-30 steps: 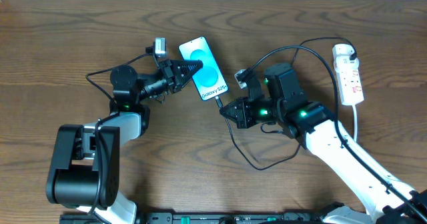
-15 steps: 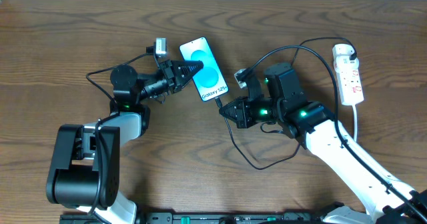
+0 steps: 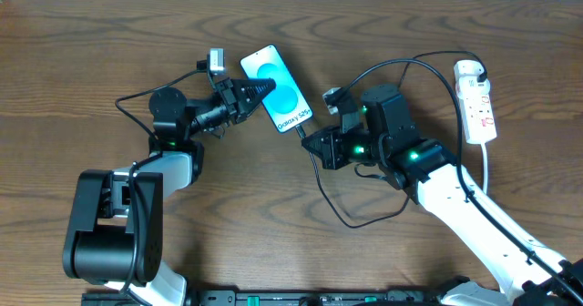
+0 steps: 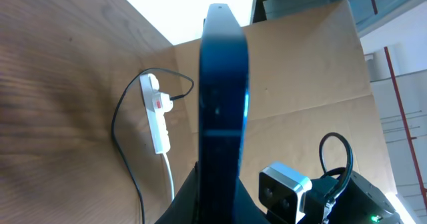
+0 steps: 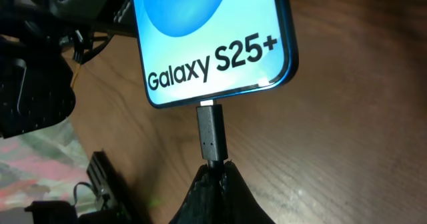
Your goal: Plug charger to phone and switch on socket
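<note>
The phone (image 3: 280, 91), with a cyan-and-white screen reading "Galaxy S25+" (image 5: 212, 44), is held tilted above the table. My left gripper (image 3: 260, 89) is shut on its left edge; in the left wrist view the phone (image 4: 223, 104) shows edge-on between the fingers. My right gripper (image 3: 310, 145) is shut on the charger cable just behind its connector (image 5: 211, 134). The connector tip sits at the phone's bottom port. The black charger cable (image 3: 342, 217) loops across the table to the white socket strip (image 3: 477, 101) at the right, which also shows in the left wrist view (image 4: 155, 114).
The socket strip's white cord (image 3: 486, 171) runs toward the front right. A cardboard sheet (image 4: 307, 84) stands beyond the table. The right arm (image 3: 455, 192) crosses the right side of the table.
The right gripper has moved slightly toward the phone with the connector. The phone has shifted slightly up and left in the left gripper.
</note>
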You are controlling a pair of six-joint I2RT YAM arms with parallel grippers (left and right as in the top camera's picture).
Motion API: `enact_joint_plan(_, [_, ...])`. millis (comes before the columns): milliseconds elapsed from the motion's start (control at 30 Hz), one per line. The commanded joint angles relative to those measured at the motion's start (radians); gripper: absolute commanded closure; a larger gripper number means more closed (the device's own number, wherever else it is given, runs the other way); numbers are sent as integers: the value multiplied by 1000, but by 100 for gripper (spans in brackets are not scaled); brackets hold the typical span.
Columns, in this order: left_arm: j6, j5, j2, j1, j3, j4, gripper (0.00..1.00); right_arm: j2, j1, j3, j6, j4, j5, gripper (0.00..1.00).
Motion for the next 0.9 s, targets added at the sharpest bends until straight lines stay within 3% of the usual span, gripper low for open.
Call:
enact_joint_plan(0, [18,92,-10,-13,14,8,93,3,-6,10,-13,58,48,99])
enact_joint_plan(467, [82,90,-10,-13,14,8,93,-3,-6,11,-184,10,-87,85])
enact_joint_plan(600, [82,91,-10,-13,14,8,93,-76,-6,16,-223,8,-88,53])
enact_joint_plan(700, [82,90,-10,-13,14,8,92,-153,-4,16,-224,-11,-17,46])
enact_joint_plan(867, [82,90,-10,-13,14,7,92,-243,79,16,-259,-140,378,45])
